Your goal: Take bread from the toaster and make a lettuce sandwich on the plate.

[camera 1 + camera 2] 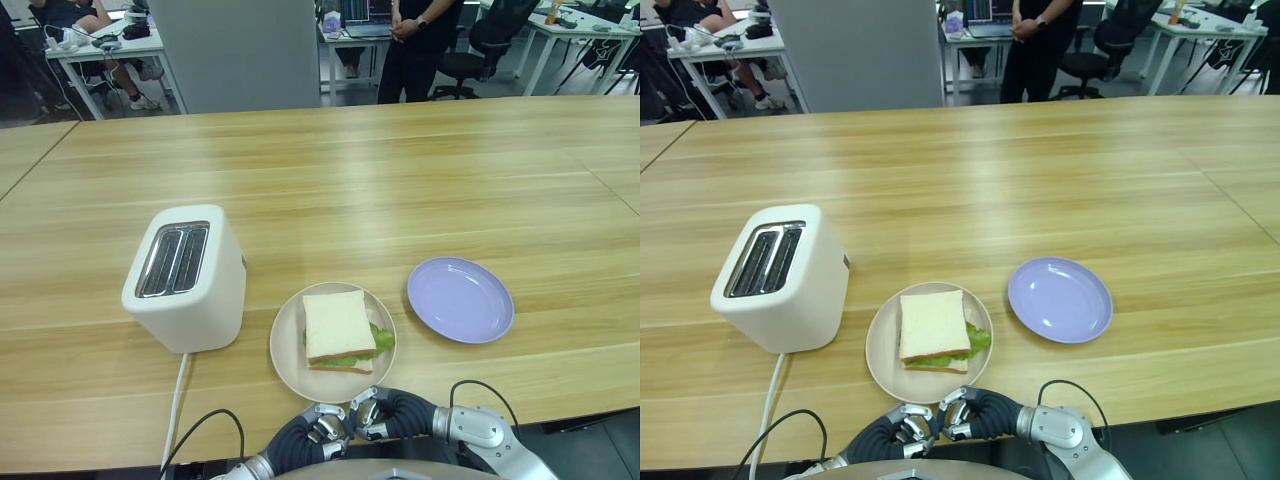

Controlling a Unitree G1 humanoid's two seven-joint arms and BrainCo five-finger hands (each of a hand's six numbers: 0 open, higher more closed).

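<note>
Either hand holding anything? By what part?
Nothing held. Left hand and right hand are curled and empty by the table edge; sandwich lies on the plate.

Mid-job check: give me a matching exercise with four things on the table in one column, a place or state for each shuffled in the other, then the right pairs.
Things
1. white two-slot toaster
2. round beige plate
3. round lilac plate
4. white-bread sandwich with green lettuce

Places or states
A. bare, on the robot's right
B. stacked, leaf poking out at one side
C. slots hold no bread, on the robot's left
D. carries the food, in the middle

Pairs: 1-C, 2-D, 3-A, 4-B
</note>
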